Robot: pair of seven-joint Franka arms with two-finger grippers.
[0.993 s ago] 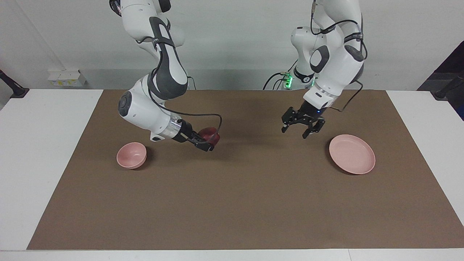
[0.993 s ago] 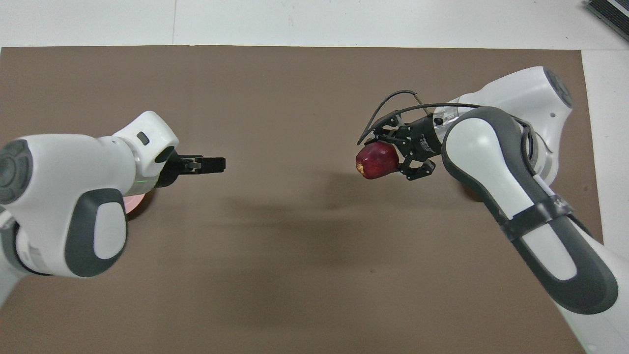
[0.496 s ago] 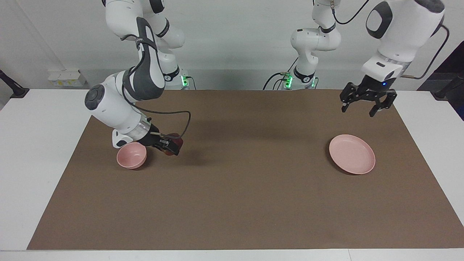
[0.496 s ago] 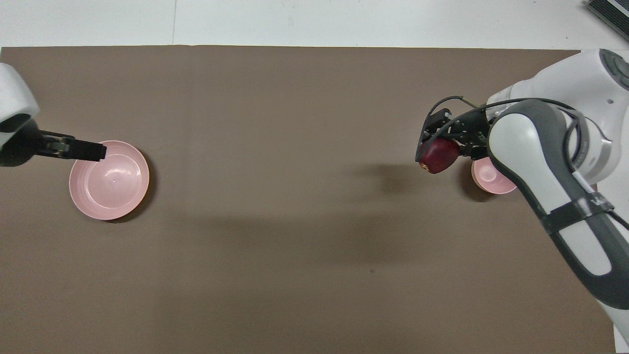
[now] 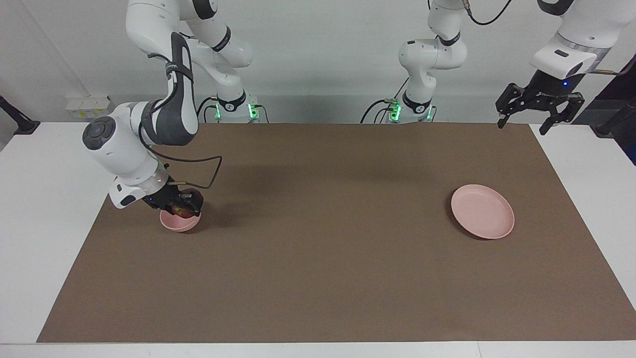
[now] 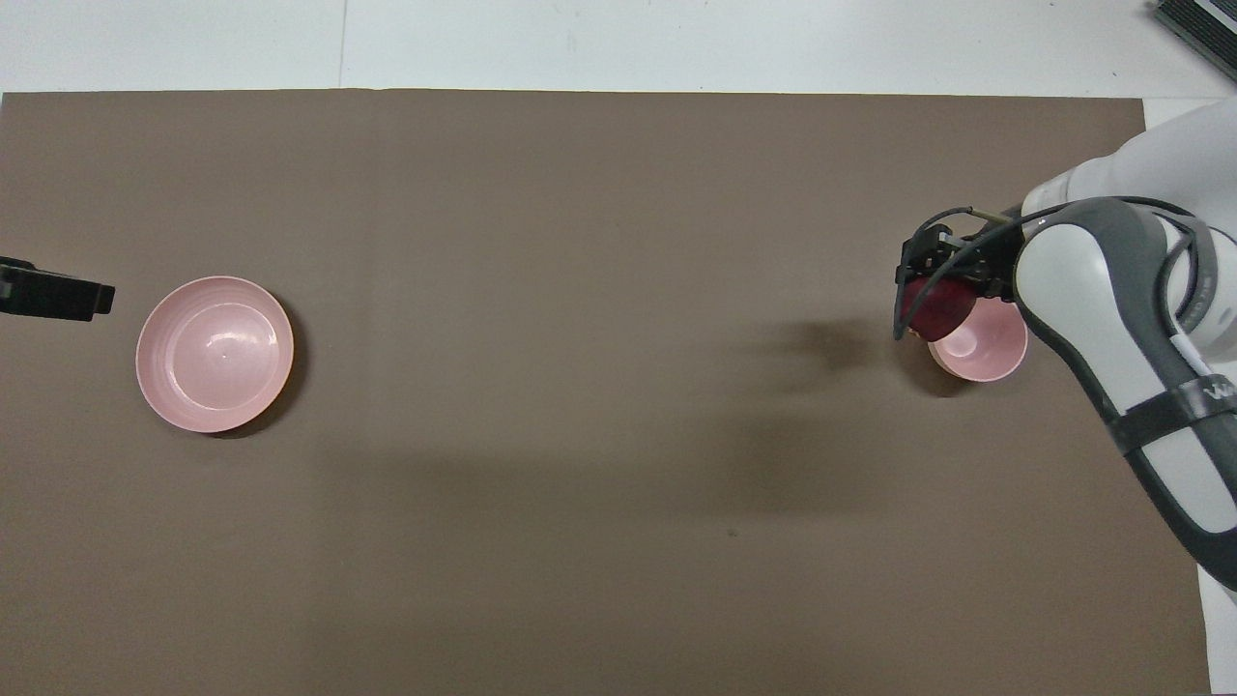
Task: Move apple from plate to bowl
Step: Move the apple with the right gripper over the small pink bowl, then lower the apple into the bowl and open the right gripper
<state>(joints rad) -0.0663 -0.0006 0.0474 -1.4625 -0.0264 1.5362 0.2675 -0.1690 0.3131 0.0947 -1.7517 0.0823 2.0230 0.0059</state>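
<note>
The right gripper (image 5: 185, 205) is clenching the apple (image 6: 939, 307) right over the bowl (image 5: 180, 222), at three o'clock of the plate (image 5: 482, 211), ready to drop it, while the left gripper (image 5: 537, 105) is waiting spread open, high above the table's edge.

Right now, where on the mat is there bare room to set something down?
The wide stretch of brown mat between the bowl and the plate is bare. It is crowded only at the bowl, where the right gripper holds the apple over it. The left gripper hangs over the mat's side edge.
</note>
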